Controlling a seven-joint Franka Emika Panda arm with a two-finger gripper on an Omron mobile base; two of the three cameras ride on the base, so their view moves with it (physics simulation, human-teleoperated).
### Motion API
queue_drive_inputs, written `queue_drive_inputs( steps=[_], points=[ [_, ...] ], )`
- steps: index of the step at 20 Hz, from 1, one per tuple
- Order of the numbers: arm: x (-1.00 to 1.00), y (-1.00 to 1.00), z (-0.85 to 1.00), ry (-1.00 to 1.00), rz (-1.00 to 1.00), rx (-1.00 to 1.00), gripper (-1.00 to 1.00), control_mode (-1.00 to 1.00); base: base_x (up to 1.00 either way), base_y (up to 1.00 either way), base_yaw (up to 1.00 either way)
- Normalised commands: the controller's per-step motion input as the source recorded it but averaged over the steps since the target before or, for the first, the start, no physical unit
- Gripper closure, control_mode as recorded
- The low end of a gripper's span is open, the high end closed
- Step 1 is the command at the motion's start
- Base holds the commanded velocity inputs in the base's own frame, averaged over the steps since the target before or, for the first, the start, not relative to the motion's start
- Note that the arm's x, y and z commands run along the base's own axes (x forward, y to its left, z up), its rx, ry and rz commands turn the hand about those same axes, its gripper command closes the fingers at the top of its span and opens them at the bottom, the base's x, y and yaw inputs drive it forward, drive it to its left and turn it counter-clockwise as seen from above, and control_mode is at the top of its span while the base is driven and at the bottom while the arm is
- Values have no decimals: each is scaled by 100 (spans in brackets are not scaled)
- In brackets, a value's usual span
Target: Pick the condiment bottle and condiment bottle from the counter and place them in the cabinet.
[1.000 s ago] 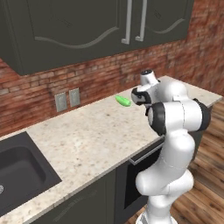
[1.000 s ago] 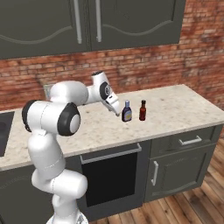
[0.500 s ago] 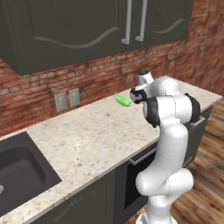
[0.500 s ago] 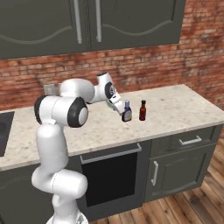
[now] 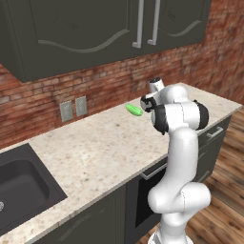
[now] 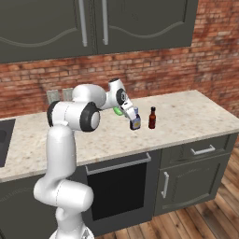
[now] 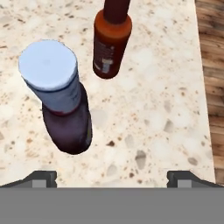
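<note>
Now the arm has swung out over the counter (image 6: 186, 116), its hand (image 6: 131, 116) spread wide and empty just above the white-capped bottle (image 7: 61, 98), the red bottle (image 7: 110, 41) standing beside it, so a first grab looks close while the cabinet (image 6: 140, 23) stays shut.

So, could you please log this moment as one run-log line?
phase: approach | gripper: open, above white-capped bottle, nothing held | red-brown bottle: upright on counter beside it | cabinet: doors closed
</note>
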Motion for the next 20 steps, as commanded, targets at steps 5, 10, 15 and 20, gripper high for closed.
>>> queue_drive_inputs(
  steps=[5, 10, 15, 20],
  points=[
    [25, -11, -15, 0, 2, 0, -100, -100, 0, 0, 0],
    [24, -16, -16, 0, 4, 0, -100, -100, 0, 0, 0],
    [30, -10, -22, 0, 2, 0, -100, -100, 0, 0, 0],
    [27, 0, -15, 0, 0, 0, -100, -100, 0, 0, 0]
  ],
)
